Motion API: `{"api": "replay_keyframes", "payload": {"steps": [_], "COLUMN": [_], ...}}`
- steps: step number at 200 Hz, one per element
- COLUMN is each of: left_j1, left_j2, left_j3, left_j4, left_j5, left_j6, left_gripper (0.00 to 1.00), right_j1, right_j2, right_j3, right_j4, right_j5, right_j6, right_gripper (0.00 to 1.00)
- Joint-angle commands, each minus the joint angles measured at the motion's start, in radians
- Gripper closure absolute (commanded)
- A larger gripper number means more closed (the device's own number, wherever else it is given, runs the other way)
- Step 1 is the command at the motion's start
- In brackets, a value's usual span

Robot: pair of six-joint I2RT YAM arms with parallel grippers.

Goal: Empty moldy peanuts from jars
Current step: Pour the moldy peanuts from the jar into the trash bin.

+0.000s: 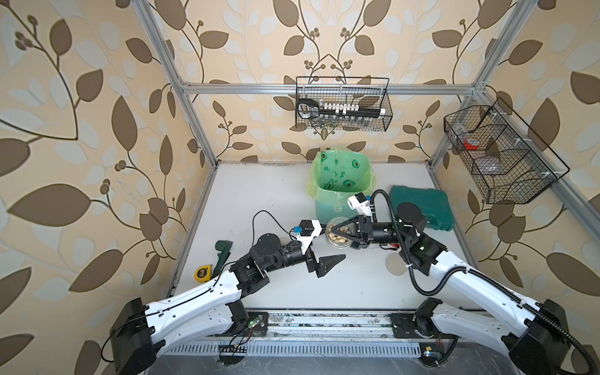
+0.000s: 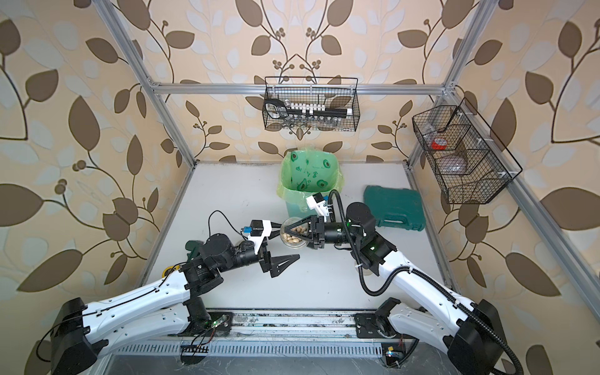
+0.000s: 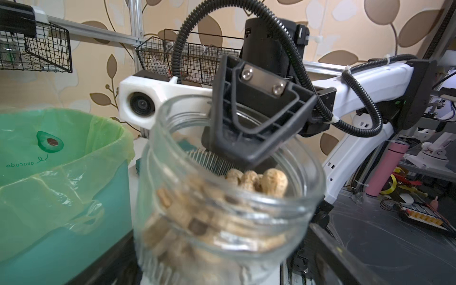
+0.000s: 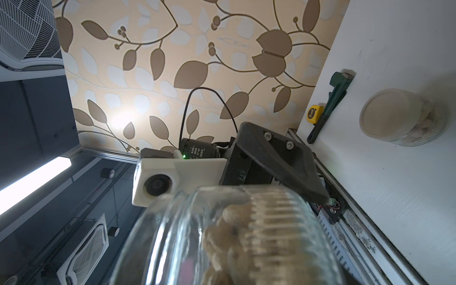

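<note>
A squat clear jar (image 1: pixel 334 242) without a lid hangs tilted in front of the mint-green bin (image 1: pixel 341 181). My right gripper (image 1: pixel 337 235) is shut on its sides. Pale moldy peanuts (image 3: pixel 256 181) lie heaped inside it. My left gripper (image 2: pixel 290 240) stands open, its fingertips on either side of the jar's near end. In the left wrist view the jar's mouth (image 3: pixel 234 153) faces the camera. A second jar (image 4: pixel 399 118) with a flat beige lid stands on the table by the right arm. A red-lidded jar (image 1: pixel 470 143) sits in the wire basket (image 1: pixel 506 162) on the right wall.
A dark green tool case (image 1: pixel 418 207) lies at the back right. A green wrench (image 1: pixel 220 256) and a yellow tape measure (image 1: pixel 203 272) lie by the left edge. Another wire basket (image 1: pixel 344 104) hangs on the back rail above the bin.
</note>
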Motion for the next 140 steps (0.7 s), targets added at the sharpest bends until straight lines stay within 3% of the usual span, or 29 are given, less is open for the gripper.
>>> {"api": "replay_keyframes", "payload": {"steps": [1, 87, 103, 140], "left_j1": [-0.017, -0.018, -0.018, -0.018], "left_j2": [-0.008, -0.018, -0.028, -0.038], "left_j3": [0.048, 0.064, 0.065, 0.059], "left_j4": [0.030, 0.008, -0.007, -0.025], "left_j5": [0.001, -0.008, -0.007, -0.010], "left_j6": [0.042, 0.055, 0.060, 0.066], "left_gripper": [0.01, 0.01, 0.10, 0.42], "right_j1": [0.023, 0.099, 0.098, 0.098], "right_j2": [0.003, 0.057, 0.060, 0.051], "right_j3": [-0.007, -0.004, -0.003, 0.013], "right_j4": [0.092, 0.116, 0.108, 0.084], "right_j5": [0.014, 0.027, 0.028, 0.037], "right_j6": [0.022, 0.027, 0.024, 0.019], "right_gripper": [1.00, 1.00, 1.00, 1.00]}}
